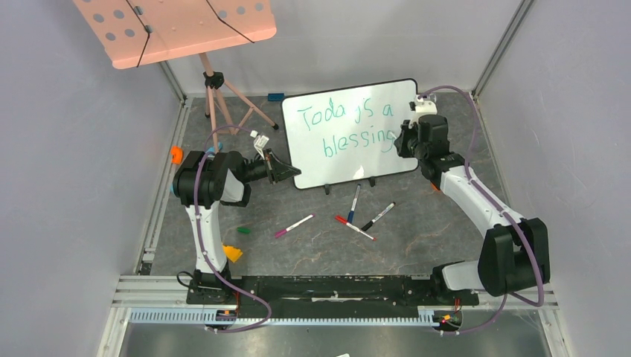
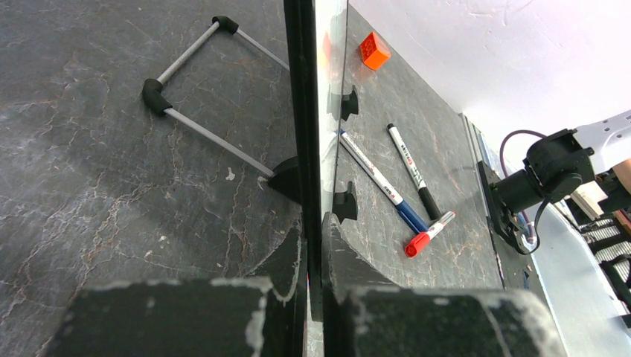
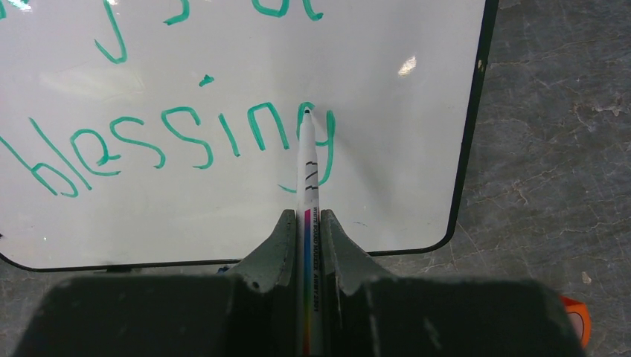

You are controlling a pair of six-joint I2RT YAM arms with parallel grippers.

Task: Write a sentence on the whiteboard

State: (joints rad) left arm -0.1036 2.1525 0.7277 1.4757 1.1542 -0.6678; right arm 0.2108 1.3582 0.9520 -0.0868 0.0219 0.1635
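My right gripper [image 3: 306, 223] is clamped on a white marker [image 3: 306, 175], jaws tight on its barrel. The tip sits at the top of the last letter, a g, in the teal sentence [image 3: 149, 141]. The sentence, two lines ending in "a blessing", covers much of the board [image 3: 417, 89], which stands upright on the table [image 1: 417, 238] across from my bases. I judge the writing almost done, so the main risk is right here. If I pull away sideways instead of straight off, the tip will drag a stray line through the g, and the marker hides part of that letter from me. Pressing harder could slide the barrel in my jaws or shove the board backward. My left gripper [image 2: 312, 245] is closed on the board's black left edge near the bottom corner, bracing it. Should that grip slacken while the tip presses, the board may skid or tip on its small feet [image 2: 344, 207]. Just in front of the board lie loose markers [image 1: 355, 202], and a low retreat of either arm could knock them. Farthest back, a pink stand [image 1: 178, 30] has a leg close to the board's left edge but is, I think, no hazard.
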